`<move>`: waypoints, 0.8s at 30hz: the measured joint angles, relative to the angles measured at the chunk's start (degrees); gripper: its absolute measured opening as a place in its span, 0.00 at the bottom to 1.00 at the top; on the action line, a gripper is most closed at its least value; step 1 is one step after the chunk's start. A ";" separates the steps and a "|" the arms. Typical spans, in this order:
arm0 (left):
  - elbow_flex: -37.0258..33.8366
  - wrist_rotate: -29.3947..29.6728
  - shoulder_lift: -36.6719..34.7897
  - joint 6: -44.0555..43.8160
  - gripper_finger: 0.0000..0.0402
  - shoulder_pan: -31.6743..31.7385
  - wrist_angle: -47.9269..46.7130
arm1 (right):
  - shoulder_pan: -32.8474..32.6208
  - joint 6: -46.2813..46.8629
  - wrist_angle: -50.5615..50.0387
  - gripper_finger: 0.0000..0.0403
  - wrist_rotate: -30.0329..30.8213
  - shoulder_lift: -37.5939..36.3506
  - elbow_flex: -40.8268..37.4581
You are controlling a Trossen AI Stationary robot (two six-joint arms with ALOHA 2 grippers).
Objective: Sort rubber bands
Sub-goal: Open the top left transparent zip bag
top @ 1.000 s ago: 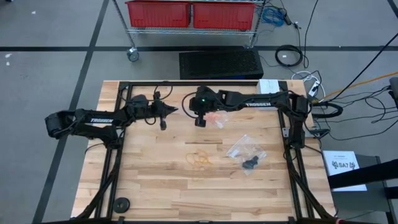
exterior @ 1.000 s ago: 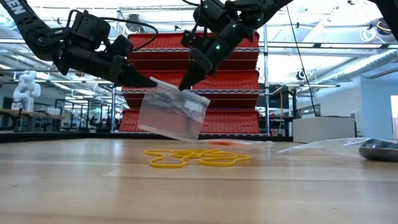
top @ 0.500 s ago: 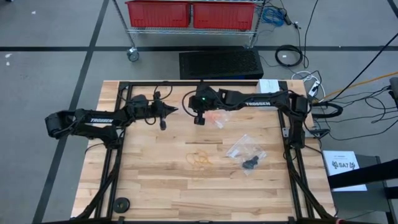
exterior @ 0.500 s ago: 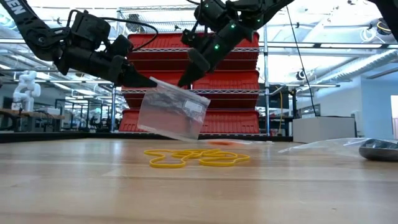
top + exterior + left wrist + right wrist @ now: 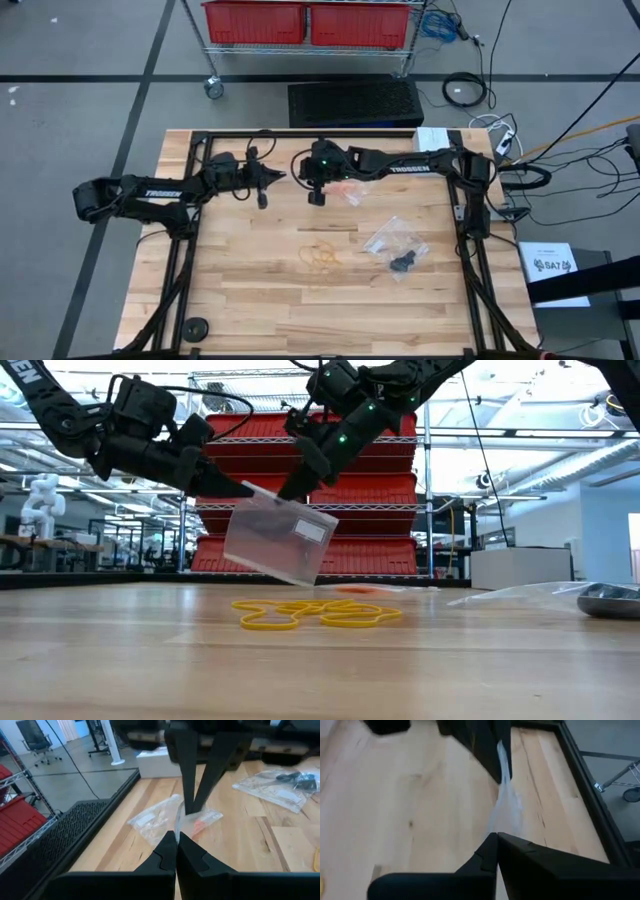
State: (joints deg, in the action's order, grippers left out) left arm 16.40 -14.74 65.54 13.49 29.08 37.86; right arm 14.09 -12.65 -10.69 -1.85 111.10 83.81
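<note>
Red bins line the wire shelving behind the butcher-block wooden table [image 5: 250,300], and over its far half you've got both arms working one item: a clear plastic zip bag [image 5: 280,540] hangs in the air between them. Your left gripper [image 5: 240,490] is pinched tight on the bag's top edge at one corner, and your right gripper [image 5: 288,490] is clamped just as tight on the same rim right beside it, so the two sets of fingers nearly meet. Below and nearer the table's middle, well under the claws, lies the loose heap of thin yellow-tan rubber bands [image 5: 315,612], untouched; off to the right gripper's side sit another crumpled clear plastic bag with dark bands inside [image 5: 397,243] and a clear bag with a few orange bands [image 5: 197,822] flat on the wood under the raised one. My read: you're trying to part the bag's mouth. Draw the claws apart slowly and level, keep both grips on opposite lips, and don't twist, or the thin film may slip free.
</note>
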 joint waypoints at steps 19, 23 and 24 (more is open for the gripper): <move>5.49 5.52 0.04 -4.28 0.00 -6.27 -1.77 | 1.31 -1.57 -0.08 0.00 -4.68 0.64 -0.04; 5.49 7.59 0.04 -4.63 0.00 -6.84 -2.57 | 1.20 3.11 5.54 0.00 -9.18 1.46 0.02; 5.49 7.95 0.04 -4.65 0.00 -7.01 -2.97 | 0.96 5.11 6.40 0.00 -9.33 2.08 0.02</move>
State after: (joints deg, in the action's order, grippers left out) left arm 21.89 -6.79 65.58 8.84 22.07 34.89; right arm 15.05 -7.54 -4.29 -11.17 113.17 83.83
